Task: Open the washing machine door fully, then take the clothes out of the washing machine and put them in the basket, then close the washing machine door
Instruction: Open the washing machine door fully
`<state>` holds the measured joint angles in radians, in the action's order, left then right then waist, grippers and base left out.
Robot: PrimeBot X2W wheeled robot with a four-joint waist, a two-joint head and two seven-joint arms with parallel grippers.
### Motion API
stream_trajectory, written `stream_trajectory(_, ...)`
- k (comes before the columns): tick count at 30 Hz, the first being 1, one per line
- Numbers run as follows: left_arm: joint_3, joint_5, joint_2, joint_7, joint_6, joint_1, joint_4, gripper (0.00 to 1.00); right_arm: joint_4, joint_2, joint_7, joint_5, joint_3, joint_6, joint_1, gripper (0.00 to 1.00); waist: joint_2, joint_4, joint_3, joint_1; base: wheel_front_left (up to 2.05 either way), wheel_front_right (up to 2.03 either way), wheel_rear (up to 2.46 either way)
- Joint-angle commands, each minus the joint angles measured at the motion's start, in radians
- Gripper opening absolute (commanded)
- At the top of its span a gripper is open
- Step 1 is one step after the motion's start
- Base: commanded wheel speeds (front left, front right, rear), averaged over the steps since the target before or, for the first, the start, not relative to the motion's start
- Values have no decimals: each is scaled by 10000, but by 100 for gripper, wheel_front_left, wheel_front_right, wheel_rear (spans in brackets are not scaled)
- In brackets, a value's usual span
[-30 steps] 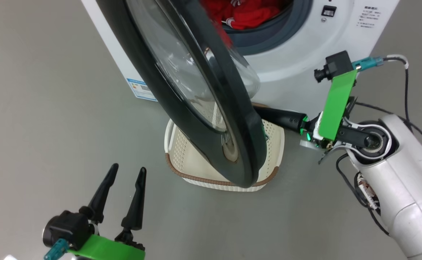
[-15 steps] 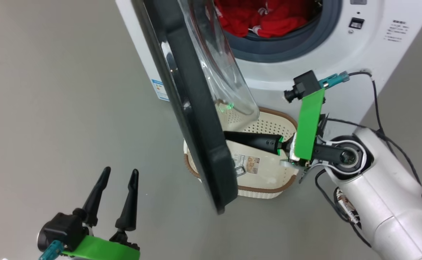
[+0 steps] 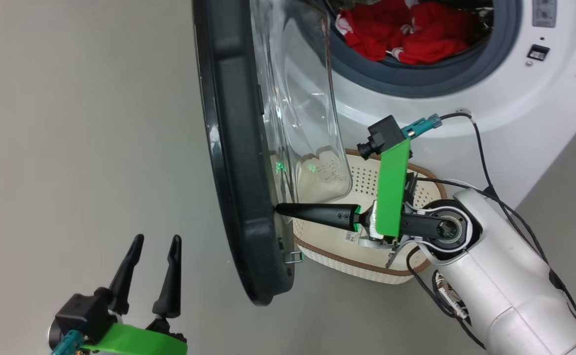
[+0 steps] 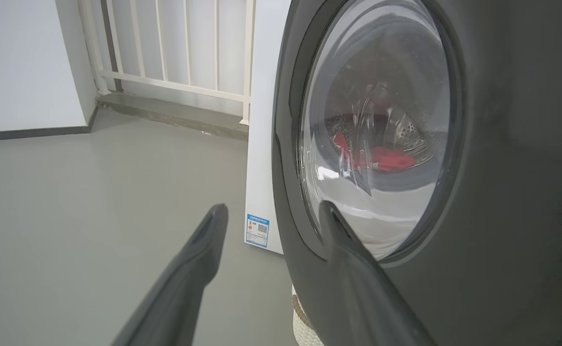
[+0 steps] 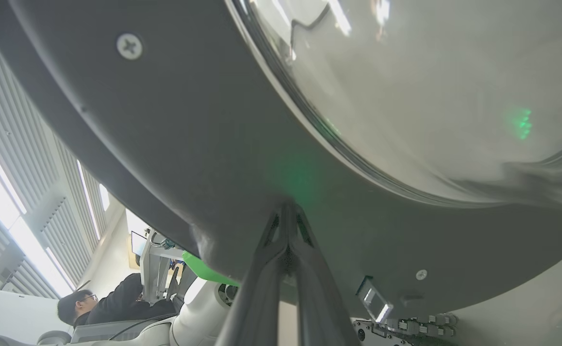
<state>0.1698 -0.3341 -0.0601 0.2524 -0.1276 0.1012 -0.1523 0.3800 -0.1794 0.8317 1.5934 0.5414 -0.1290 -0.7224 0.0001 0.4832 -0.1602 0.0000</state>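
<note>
My left gripper (image 3: 157, 239) hangs low on the left over bare grey floor, its two fingers spread apart with nothing between them. From the head camera it is well apart from the washing machine door (image 3: 233, 148), which stands almost edge-on, swung out from the washing machine (image 3: 465, 133). My left wrist camera gives the door's outer face instead. It shows the wide black rim and, through the glass, the red clothes (image 4: 386, 158) lying in the steel drum. It also shows a blue label sticker (image 4: 257, 230) low on the washer's white side and a white railing (image 4: 175, 43) behind.

Right of the door, my right gripper (image 3: 280, 209) has its fingers pressed together, the tips touching the door's dark inner rim below the glass bowl. My right wrist camera shows that contact close up, with a seated person (image 5: 112, 302) at its lower left. The basket (image 3: 347, 268) sits on the floor at the foot of the washer's front, beneath that gripper. From the head the clothes lie in the open drum mouth.
</note>
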Motion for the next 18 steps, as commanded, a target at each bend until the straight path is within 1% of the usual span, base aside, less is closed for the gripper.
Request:
stream_trajectory(1, -375, 114, -119, 93, -31, -4, 182, 100, -272, 376, 3, -98, 144, -17, 80, 0, -1, 156, 58, 0, 0, 0, 0)
stream_trajectory(10, -425, 133, -70, 94, -31, 16, 57, 100, -141, 730, -86, -206, 294, -17, -80, 0, -1, 490, 36, 0, 0, 0, 0)
stream_trajectory(18, -504, 144, -38, 94, -31, 21, -17, 100, -59, 903, -214, -194, 307, -17, -193, 0, -1, 588, 56, 0, 0, 0, 0)
